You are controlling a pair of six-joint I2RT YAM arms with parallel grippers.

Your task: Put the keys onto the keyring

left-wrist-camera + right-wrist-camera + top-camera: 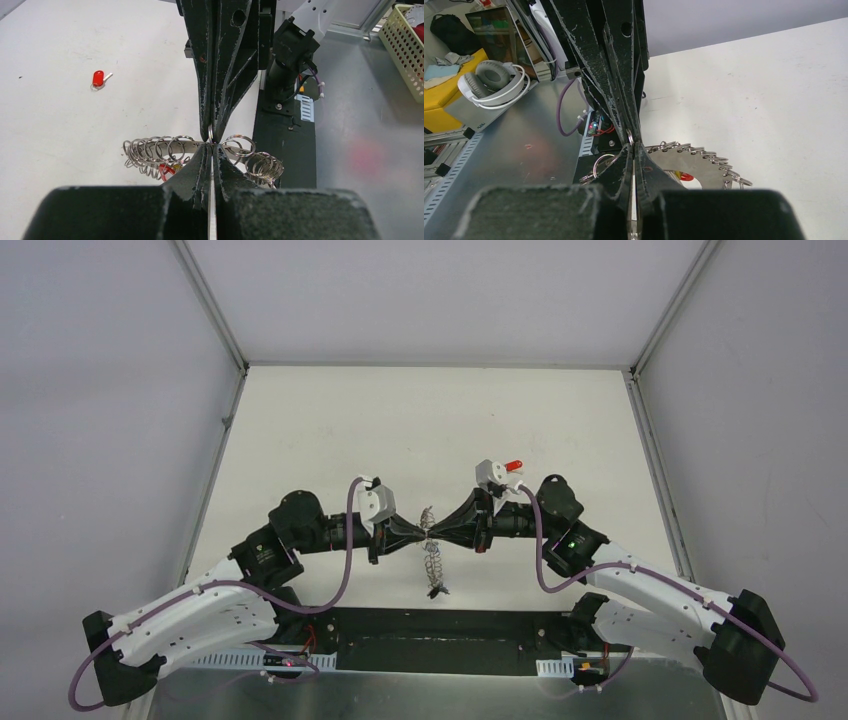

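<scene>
Evidently the left gripper (pixel 418 533) and right gripper (pixel 441 533) are both pinched shut, tip to tip, on the keyring (pixel 156 149), holding it edge-up between them; stiff, slick and probably light, it seems best held by its flat rim, while the red key (pixel 98 79) lies well apart.
</scene>
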